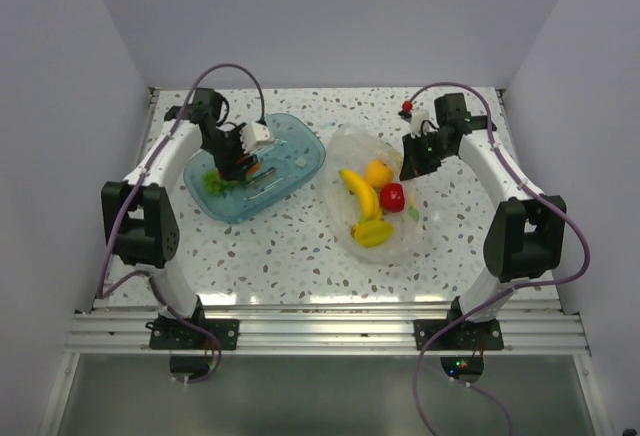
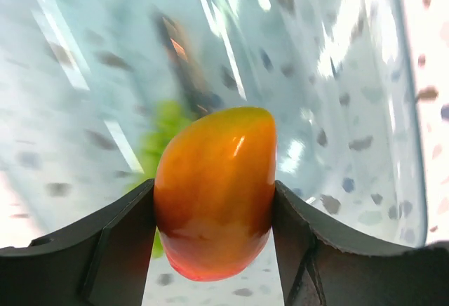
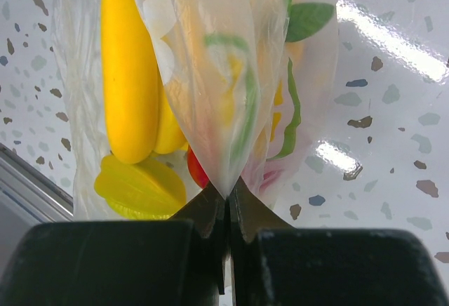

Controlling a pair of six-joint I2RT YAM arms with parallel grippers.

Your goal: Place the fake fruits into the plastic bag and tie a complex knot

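My left gripper is over the teal tray and is shut on the orange-red piece, which fills the left wrist view between the two black fingers. Green grapes lie in the tray behind it; they also show blurred in the left wrist view. My right gripper is shut on a pinched fold of the clear plastic bag at the bag's right edge. Inside the bag lie the yellow banana, the orange, the red apple and a yellow star-shaped fruit.
The speckled tabletop lies under everything. White walls enclose the back and sides. An aluminium rail runs along the near edge with both arm bases on it. Purple cables loop off both arms.
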